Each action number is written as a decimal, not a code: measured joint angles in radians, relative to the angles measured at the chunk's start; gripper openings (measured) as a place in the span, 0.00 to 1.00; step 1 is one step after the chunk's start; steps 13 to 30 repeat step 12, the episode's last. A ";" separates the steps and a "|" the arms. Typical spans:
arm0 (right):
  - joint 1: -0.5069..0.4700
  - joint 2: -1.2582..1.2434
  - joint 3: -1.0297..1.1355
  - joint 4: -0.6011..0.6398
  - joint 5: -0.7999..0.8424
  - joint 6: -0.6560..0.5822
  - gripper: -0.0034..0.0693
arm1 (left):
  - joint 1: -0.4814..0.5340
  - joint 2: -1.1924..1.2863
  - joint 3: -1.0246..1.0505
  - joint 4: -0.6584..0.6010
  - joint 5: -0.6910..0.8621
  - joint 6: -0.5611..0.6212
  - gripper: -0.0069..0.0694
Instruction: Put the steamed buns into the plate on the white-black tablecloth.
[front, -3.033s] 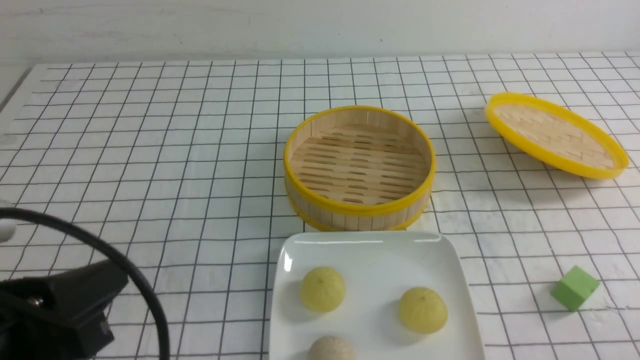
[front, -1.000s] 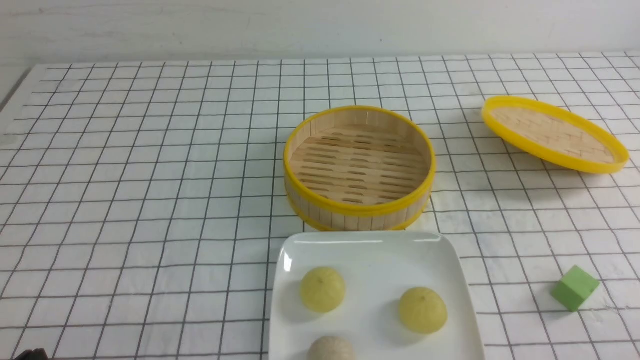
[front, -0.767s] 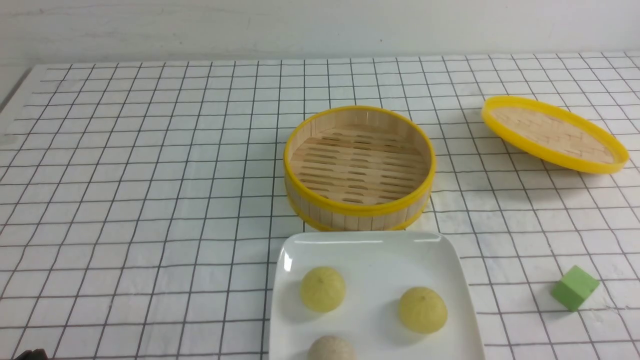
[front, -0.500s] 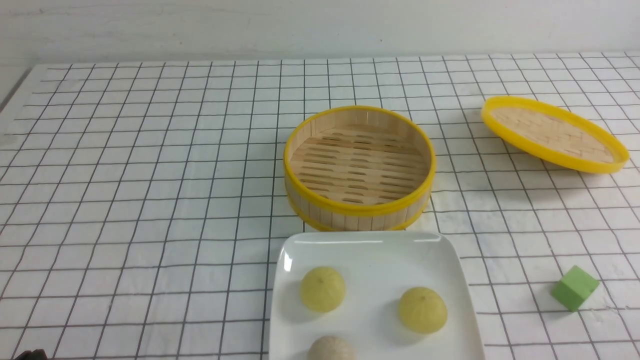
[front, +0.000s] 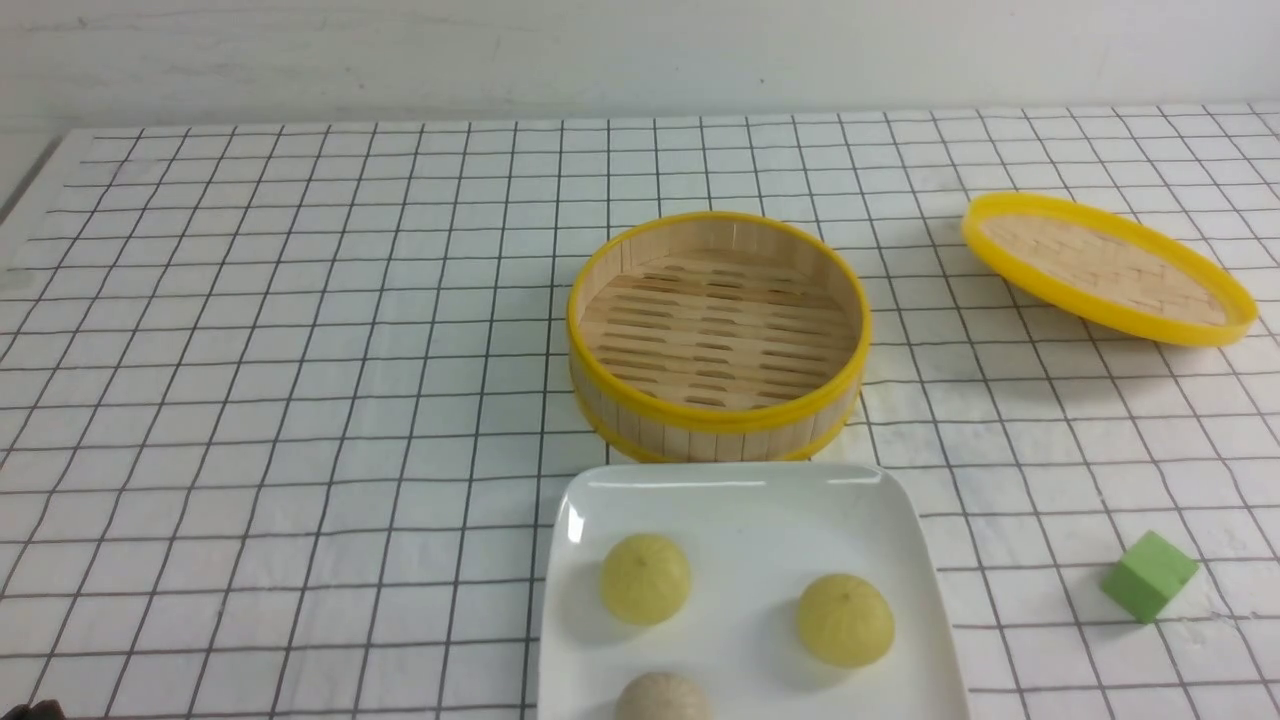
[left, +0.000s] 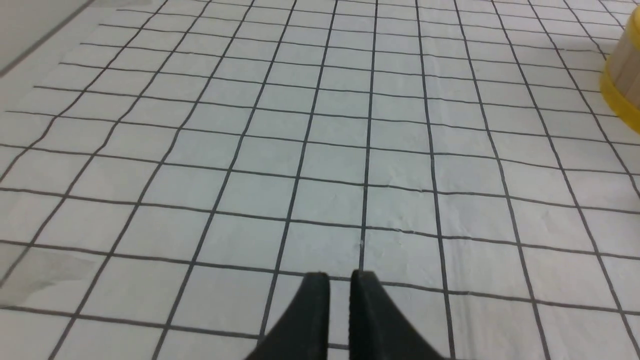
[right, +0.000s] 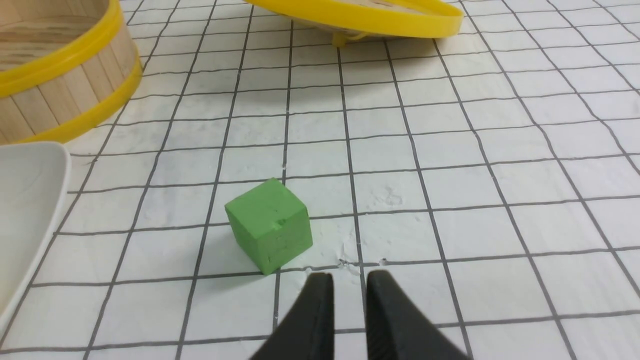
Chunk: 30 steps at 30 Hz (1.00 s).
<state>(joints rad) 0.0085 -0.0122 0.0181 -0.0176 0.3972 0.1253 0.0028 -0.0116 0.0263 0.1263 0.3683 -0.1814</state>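
Three steamed buns lie on the white plate (front: 740, 500) at the front centre: a pale yellow one (front: 645, 578), another pale yellow one (front: 846, 619), and a beige-white one (front: 662, 698) cut by the frame edge. The plate rests on the white-black tablecloth (front: 300, 350); its corner shows in the right wrist view (right: 30, 200). My left gripper (left: 340, 280) is shut and empty over bare cloth, far from the plate. My right gripper (right: 349, 280) is partly open and empty, just beside the green cube (right: 270, 225). Neither gripper shows in the front view.
An empty yellow-rimmed bamboo steamer basket (front: 718, 335) stands just behind the plate; it also shows in the right wrist view (right: 60, 70). Its woven lid (front: 1108, 268) lies tilted at the back right. The green cube (front: 1148, 575) sits right of the plate.
Three seconds ago the left arm showed at the lower left of the front view; it has since drawn back almost out of view. The lid settled slightly flatter. Buns and plate have not moved.
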 joint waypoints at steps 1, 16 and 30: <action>0.000 0.000 0.000 0.000 0.000 0.000 0.22 | 0.000 0.000 0.000 0.000 0.001 0.000 0.21; 0.000 0.000 0.000 0.000 0.000 0.000 0.23 | 0.000 0.000 0.000 0.000 0.001 0.000 0.23; 0.000 0.000 0.000 0.000 0.000 0.000 0.23 | 0.000 0.000 0.000 0.000 0.001 0.000 0.23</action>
